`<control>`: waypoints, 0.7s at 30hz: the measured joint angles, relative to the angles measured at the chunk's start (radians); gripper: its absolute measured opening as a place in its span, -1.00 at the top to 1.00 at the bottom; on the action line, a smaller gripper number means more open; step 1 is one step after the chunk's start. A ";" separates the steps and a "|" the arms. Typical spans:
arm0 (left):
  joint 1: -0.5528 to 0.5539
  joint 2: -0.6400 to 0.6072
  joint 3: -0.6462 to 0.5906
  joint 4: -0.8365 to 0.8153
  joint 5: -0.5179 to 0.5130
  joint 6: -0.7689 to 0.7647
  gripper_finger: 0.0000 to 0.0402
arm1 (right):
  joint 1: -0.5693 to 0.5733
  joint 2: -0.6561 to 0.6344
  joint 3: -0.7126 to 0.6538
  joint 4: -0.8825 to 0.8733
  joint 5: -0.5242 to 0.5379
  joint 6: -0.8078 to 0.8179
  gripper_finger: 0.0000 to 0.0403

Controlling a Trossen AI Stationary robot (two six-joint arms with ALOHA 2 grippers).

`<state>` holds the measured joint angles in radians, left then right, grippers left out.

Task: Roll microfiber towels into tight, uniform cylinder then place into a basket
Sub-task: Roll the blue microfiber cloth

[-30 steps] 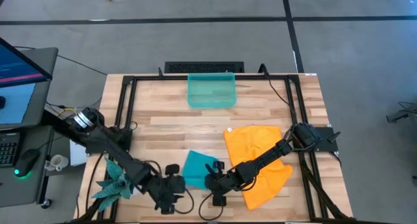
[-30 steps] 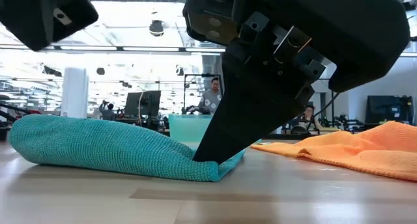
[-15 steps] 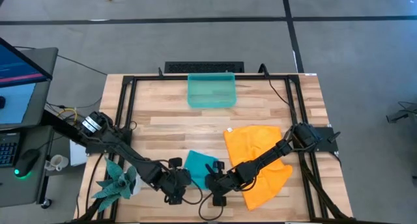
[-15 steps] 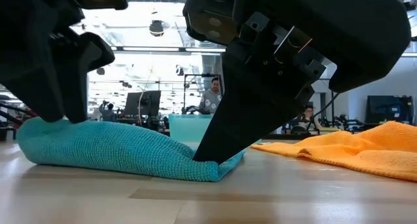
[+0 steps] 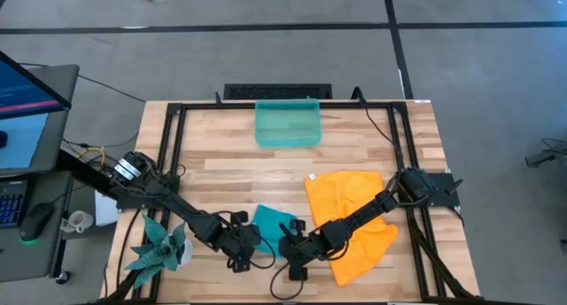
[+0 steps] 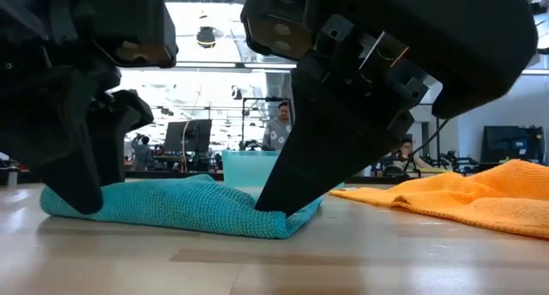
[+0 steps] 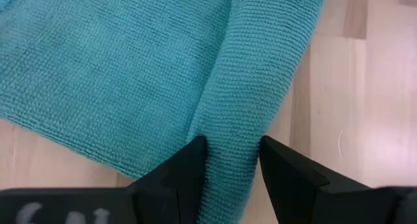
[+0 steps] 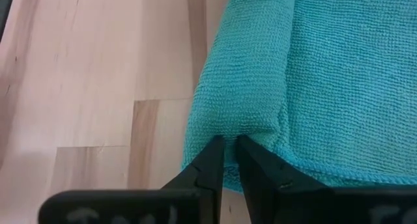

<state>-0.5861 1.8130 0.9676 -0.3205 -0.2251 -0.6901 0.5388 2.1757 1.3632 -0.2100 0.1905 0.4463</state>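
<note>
While both grippers sit at the teal towel (image 5: 268,225) near the table's front edge, rolling looks barely begun. Right gripper (image 8: 228,160) pinches the rolled hem; left gripper (image 7: 232,162) straddles the fold, jaws apart around it, not yet clamped. Next: close left, roll evenly. Orange towel (image 5: 350,218) crowds the right; basket (image 5: 287,123) waits well apart at the back.

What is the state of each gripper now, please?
Left gripper: straddles the rolled edge of the teal towel, one finger on each side; a real grip cannot be told.
Right gripper: shut on the teal towel's rolled edge.
</note>
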 joint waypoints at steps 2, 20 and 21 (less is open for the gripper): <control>0.000 0.000 0.000 -0.001 0.005 -0.027 0.30 | 0.001 0.000 0.000 -0.002 -0.003 0.025 0.65; -0.031 0.005 -0.002 0.072 0.148 -0.531 0.30 | -0.005 -0.018 0.010 -0.009 -0.101 0.130 0.43; -0.031 0.005 -0.003 0.086 0.151 -0.545 0.30 | -0.004 -0.024 0.009 -0.013 -0.104 0.128 0.40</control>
<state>-0.6171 1.8182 0.9647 -0.2343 -0.0741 -1.2355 0.5346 2.1515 1.3724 -0.2230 0.0863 0.5747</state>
